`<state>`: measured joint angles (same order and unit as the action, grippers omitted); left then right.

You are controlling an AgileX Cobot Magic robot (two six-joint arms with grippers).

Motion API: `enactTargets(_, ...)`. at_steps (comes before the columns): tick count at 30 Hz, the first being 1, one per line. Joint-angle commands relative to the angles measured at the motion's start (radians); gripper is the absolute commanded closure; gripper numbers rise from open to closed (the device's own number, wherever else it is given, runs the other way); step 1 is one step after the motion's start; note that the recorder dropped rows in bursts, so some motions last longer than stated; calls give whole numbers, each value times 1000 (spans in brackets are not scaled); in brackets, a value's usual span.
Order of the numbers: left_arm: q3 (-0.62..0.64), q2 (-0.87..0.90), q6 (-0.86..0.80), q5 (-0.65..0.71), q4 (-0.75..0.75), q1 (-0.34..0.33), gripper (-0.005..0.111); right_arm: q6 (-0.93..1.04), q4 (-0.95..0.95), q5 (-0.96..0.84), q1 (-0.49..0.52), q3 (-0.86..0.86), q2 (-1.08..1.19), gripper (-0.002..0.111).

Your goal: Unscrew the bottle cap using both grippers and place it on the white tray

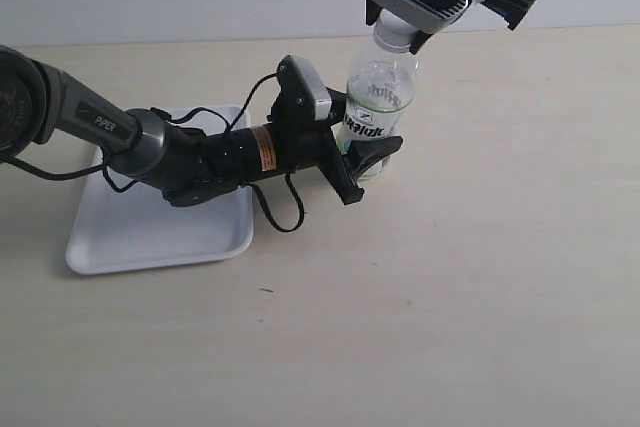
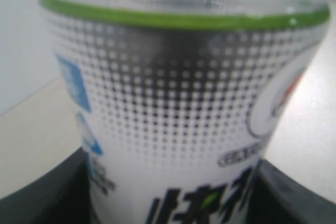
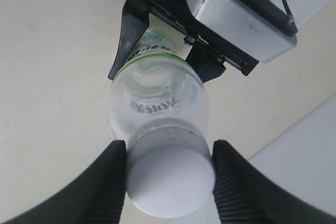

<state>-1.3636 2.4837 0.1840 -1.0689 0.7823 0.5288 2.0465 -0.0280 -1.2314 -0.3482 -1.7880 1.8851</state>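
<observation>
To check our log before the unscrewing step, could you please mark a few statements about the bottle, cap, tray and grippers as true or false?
1. The cap is on the bottle. True.
2. The bottle stands on the tray. False: it stands upright on the table, beside the tray.
3. The left gripper is shut on the bottle at its label. True.
4. The right gripper hangs clear of the cap. False: it grips the cap from both sides.
</observation>
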Motion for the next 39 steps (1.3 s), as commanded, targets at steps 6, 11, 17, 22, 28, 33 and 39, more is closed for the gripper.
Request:
enactTargets(6,1,-10,3,2,26,3,57,52,-26,34,-1,-4,1,108)
enactTargets(11,1,-10,3,2,26,3,57,0,-44,23,-1,-4,7,88)
enactTargets(17,1,-10,3,2,26,3,57,-66,-46,61,-1,-4,7,43)
enactTargets(22,1,-10,3,2,26,3,57,-214,-40,68,-1,-4,7,34)
enactTargets(28,1,-10,3,2,26,3,57,-482,-40,56,-1,-4,-5,34)
enactTargets(33,1,-10,3,2,26,3,57,-941,-33,10,-1,-4,-15,34)
enactTargets(39,1,-10,3,2,24,3,57,-1373,-33,10,-1,-4,-15,34)
